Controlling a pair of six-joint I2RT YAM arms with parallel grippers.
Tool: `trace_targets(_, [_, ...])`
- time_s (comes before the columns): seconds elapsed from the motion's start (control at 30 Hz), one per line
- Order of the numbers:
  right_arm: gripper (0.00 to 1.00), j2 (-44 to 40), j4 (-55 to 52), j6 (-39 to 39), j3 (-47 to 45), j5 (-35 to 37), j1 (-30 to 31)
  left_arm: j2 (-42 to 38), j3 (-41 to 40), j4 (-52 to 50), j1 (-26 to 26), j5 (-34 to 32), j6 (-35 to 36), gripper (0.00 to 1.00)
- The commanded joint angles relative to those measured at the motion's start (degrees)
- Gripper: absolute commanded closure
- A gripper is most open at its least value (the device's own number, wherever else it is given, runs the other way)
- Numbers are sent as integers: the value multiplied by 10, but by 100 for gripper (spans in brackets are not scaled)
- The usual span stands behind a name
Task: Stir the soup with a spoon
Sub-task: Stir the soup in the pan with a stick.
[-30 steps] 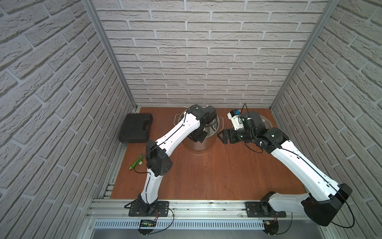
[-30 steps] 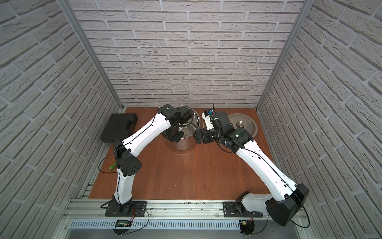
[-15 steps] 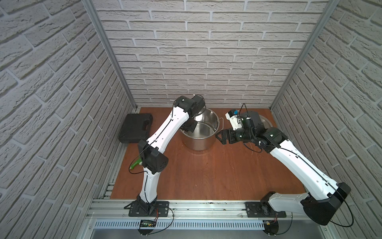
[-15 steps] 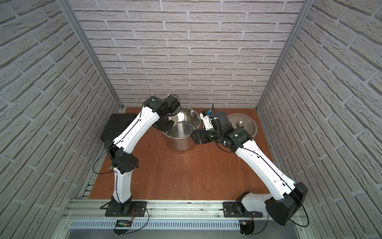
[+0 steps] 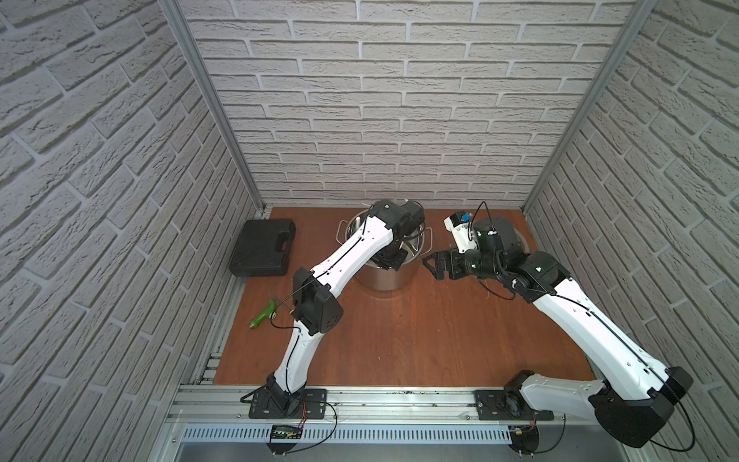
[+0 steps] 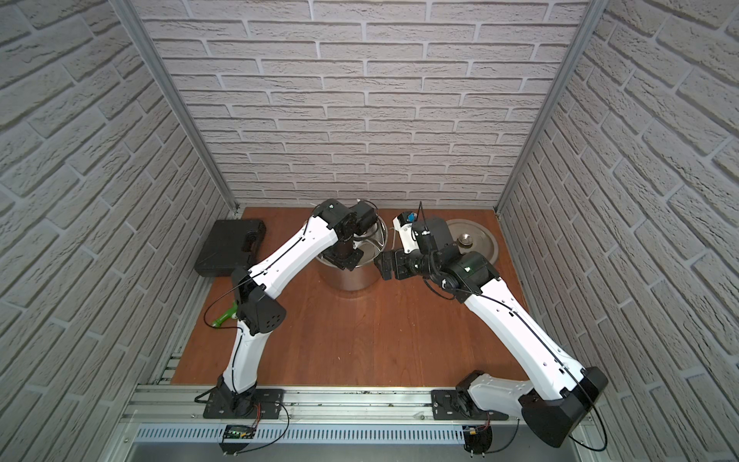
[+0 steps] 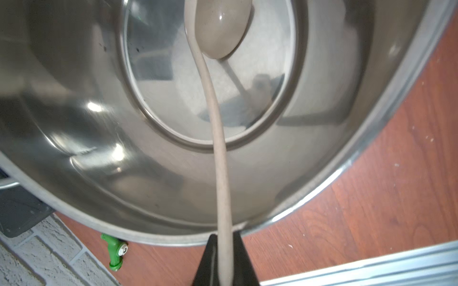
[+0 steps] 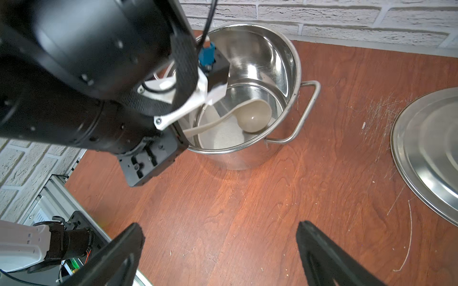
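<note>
Faux white-grey brick on three sides, with the back wall [image 5: 380, 120] straight ahead and the side walls [image 5: 100, 180] angling in toward it. Slim aluminium corner posts [image 5: 216, 108] at both joints. Down below, a reddish-brown wood-grain desk [image 5: 420, 340], a bit scuffed, with fine pale scratches up close. Silver extrusion rail [image 5: 400, 403] along the near edge, slotted vent strip [image 5: 400, 434] just beneath. Soft, even light — only faint shadows.

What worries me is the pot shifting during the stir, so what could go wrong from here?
1. The pot is unheld: the right gripper hangs open beside it, so the spoon pushing on its wall could slide it.
2. The left gripper pinches the slim handle far from its bowl; the spoon might twist in that grip.
</note>
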Motion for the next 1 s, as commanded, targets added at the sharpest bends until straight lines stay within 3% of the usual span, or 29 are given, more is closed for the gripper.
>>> trace_targets(0.0, [0,-10,10,-2,-13,4,-2,-61,-38,-13,5,-16,-21,100])
trace_targets(0.23, [0,2,28,9,-14,-16,-2,-98,-67,-50,33,-97,-29,100])
trace_targets(0.47, [0,10,25,11,7,-21,-3,-69,-13,-53,59,-143,-14,100])
trace_targets(0.67, [0,-3,12,10,10,-3,-2,-108,9,5,64,-40,-23,100])
trace_targets(0.8, [0,-14,6,6,6,13,-2,-170,-42,52,67,41,-30,100])
trace_targets(0.97, [0,-17,4,1,8,24,-3,-293,-154,109,74,57,-66,100])
